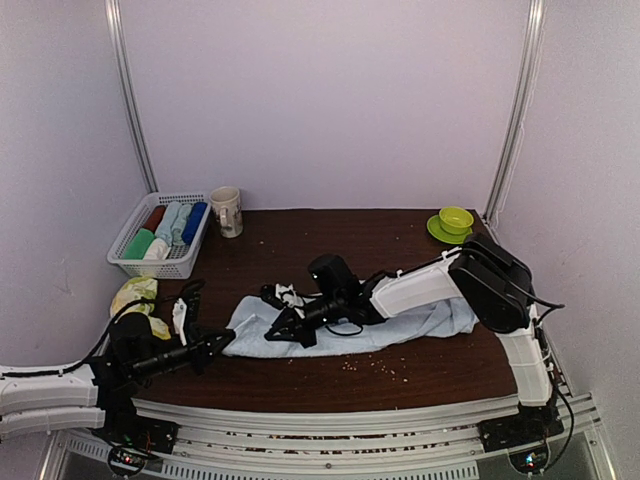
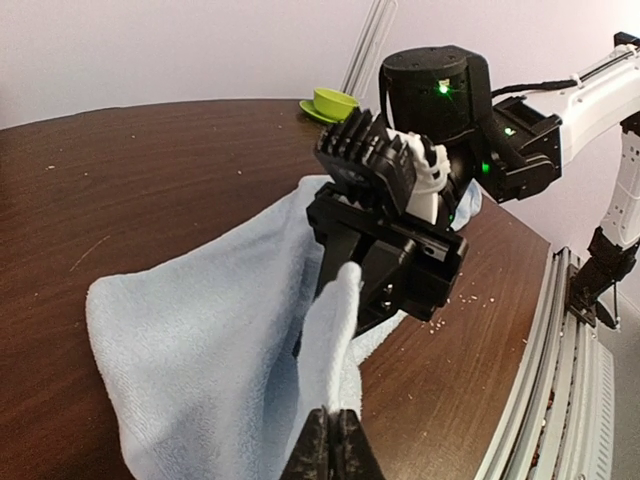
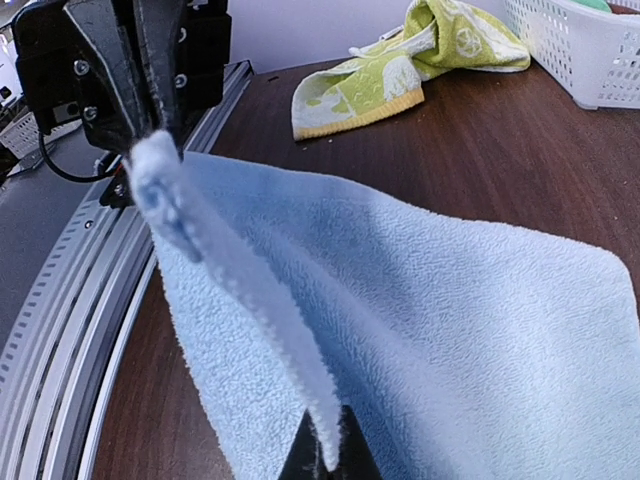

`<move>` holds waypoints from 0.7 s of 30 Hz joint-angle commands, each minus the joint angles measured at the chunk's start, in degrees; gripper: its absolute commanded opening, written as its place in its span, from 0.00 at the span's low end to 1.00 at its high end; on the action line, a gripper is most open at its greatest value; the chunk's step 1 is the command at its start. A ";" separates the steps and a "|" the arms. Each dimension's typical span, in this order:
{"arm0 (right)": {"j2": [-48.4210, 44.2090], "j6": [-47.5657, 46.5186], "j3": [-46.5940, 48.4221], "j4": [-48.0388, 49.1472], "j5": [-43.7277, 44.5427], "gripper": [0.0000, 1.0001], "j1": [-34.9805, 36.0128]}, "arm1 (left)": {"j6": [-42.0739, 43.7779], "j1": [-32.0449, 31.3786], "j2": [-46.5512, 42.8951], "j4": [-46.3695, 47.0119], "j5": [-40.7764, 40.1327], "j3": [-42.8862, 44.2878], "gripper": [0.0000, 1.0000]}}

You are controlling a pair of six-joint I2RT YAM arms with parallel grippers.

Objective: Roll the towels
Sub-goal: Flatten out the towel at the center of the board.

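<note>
The pale blue towel [image 1: 400, 325] lay stretched across the middle of the table [image 1: 350, 235], mostly flat, with its left end lifted off the wood. The left end effector [image 2: 331, 445] was pressed together on a thin fold of that raised edge, and the right end effector [image 3: 325, 450] was likewise pinched shut on the same hem just beside it, so the cloth hung between the two in a taut ridge. The yellow-green towel [image 1: 135, 295] sat crumpled and untouched at the table's left edge, near the white basket [image 1: 185, 262]. The blue terry looked light, soft and entirely limp: it draped and creased wherever it was not supported, and it would probably sag or fold on itself rather than hold a shape. Its looped pile seemed grippy, not slippery, so a narrow pinch on the stitched hem appeared enough to keep it, and nothing about it was fragile. For rolling, the sensible hold seemed to be the two corners of the short end, spread apart so the edge stayed straight; both grips so close together risked a skewed, bunched first turn.
</note>
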 commanded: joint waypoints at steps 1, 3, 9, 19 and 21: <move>-3.72 1.77 -2.64 2.96 -2.02 0.00 -0.45 | 0.82 -0.13 -0.33 0.37 -2.89 0.46 0.29; -4.40 2.22 -3.42 2.80 -2.13 0.00 -0.34 | 1.08 -0.13 0.05 -0.27 -3.64 0.88 0.49; -4.65 2.64 -3.07 -0.56 -1.48 0.00 -0.19 | 2.38 -0.13 3.44 0.96 -3.82 2.90 0.73; -2.10 3.69 1.09 -6.37 0.41 0.00 -0.08 | 12.91 -1.10 9.56 4.99 -1.23 5.29 0.79; -1.96 3.83 1.35 -6.67 0.75 0.00 -0.11 | 15.44 -1.39 10.39 4.04 -2.32 5.70 0.76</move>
